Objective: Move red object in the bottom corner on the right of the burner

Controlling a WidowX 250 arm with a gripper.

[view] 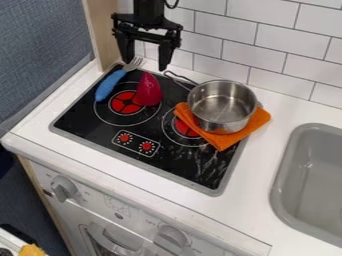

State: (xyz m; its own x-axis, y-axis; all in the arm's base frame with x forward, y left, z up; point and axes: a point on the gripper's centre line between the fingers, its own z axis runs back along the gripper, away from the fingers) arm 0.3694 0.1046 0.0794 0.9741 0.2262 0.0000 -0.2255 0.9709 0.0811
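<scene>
**Clearing the pot looked like your main hazard**

Your red object (149, 90) stood on the black stovetop (87, 120), partly over the right side of the left burner (125, 102). Its tapered top probably offered you a poor hold; a pinch there could have slipped or tipped it.

Above it you had the gripper (145, 65) wide open, with nothing between its fingers. The blue-handled fork (110, 85) lay just beside, its tines near one fingertip, so a descent slightly off line risked catching them.

The near right corner lay in front of the metal pot (211, 118), whose handle (179, 78) jutted toward the red object. A low, straight carry could have struck either, or dragged the orange cloth (257, 120) under the pot and shifted both.

As for writing, you had small markings beside the white dials (63, 189) on the front; I leave those unread.
</scene>
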